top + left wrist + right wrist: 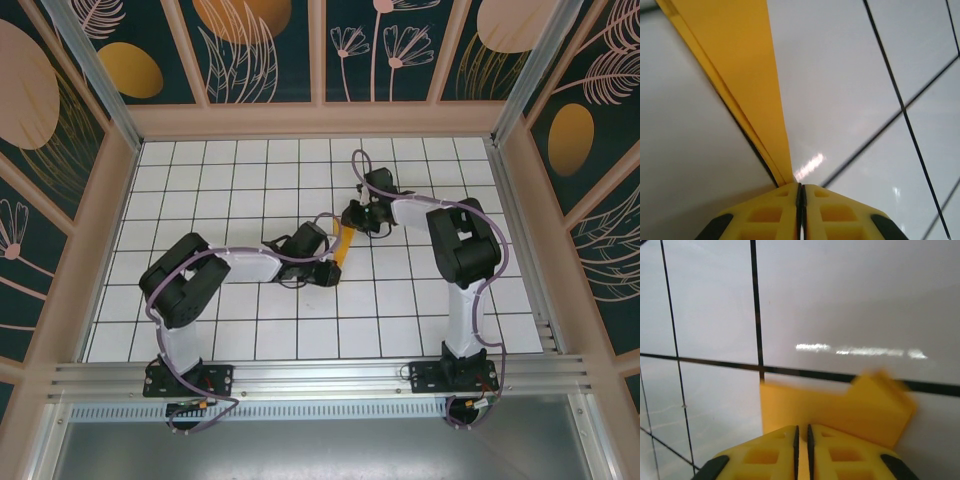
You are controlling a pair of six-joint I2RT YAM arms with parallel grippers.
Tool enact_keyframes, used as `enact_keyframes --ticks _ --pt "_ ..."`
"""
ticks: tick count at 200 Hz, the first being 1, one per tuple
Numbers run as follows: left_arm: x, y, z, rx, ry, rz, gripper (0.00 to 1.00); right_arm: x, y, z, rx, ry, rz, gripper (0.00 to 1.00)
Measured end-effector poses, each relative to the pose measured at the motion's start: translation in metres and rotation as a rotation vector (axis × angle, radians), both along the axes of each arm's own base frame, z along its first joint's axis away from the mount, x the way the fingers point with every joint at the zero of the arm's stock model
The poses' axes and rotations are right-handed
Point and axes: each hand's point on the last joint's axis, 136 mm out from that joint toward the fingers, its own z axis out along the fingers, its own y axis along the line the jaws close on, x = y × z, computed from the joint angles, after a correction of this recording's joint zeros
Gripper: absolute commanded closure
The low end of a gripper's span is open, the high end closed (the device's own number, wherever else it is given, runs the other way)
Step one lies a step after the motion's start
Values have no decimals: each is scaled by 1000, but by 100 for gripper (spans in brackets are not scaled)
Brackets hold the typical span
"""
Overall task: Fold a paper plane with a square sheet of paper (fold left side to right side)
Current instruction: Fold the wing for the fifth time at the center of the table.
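Observation:
The sheet of paper (343, 245) is folded into a narrow bright orange strip lying on the white grid table between my two grippers. My left gripper (328, 268) is at its near end. In the left wrist view the layered paper (740, 60) tapers down to the tip of my left gripper (800, 185), whose jaws are shut together; I cannot tell whether the point is pinched. My right gripper (353, 218) is at the far end. In the right wrist view its jaws (801, 427) stand a narrow slit apart over the paper (840, 410), whose right corner is raised and blurred.
The white tiled table (250, 180) has black grid lines and is boxed in by patterned walls (70, 150) on three sides. An aluminium rail (320, 375) with both arm bases runs along the near edge.

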Motion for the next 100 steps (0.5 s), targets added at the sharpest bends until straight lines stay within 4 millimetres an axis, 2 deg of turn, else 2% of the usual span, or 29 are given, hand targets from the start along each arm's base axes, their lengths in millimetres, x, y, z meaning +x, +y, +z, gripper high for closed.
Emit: enact_keyframes --ticks 20,42,57,78,89,100 --pt "-20 6 4 22 50 -29 86 12 -4 11 -24 -36 -11 74" --pt "-24 8 28 1 38 -32 81 24 -7 35 -35 -98 -24 67" --pt "-15 12 54 -36 -14 -4 79 26 -10 53 -61 -137 -39 61" --pt "11 28 90 -69 -119 99 74 20 -15 71 -131 -174 -66 51" --pt "23 41 100 -67 -163 169 72 13 -14 74 -175 -181 -73 44" --pt "35 57 105 -44 -204 247 70 5 -11 74 -212 -186 -79 42"
